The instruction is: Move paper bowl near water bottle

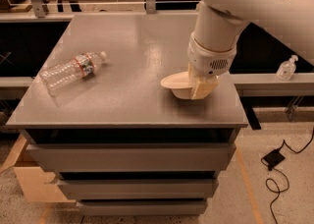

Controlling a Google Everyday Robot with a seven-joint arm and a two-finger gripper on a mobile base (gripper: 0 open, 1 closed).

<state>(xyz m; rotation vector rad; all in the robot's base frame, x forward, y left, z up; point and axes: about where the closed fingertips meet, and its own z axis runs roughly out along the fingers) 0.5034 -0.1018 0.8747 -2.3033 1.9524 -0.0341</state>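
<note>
The paper bowl (175, 84) is off-white and sits at the right front of the grey table (132, 46), its right rim raised so it shows almost edge-on, just above the surface. My gripper (202, 87) hangs from the big white arm and is shut on the bowl's right rim, its tan fingers (205, 88) around it. The water bottle (72, 71), clear with a white cap and a red-edged label, lies on its side at the table's left, well apart from the bowl.
A small clear pump-top bottle (286, 68) stands on a ledge to the right. A black adapter with cable (273, 158) lies on the floor at right. A cardboard box (30, 182) sits at lower left. Drawers (132, 158) are below the tabletop.
</note>
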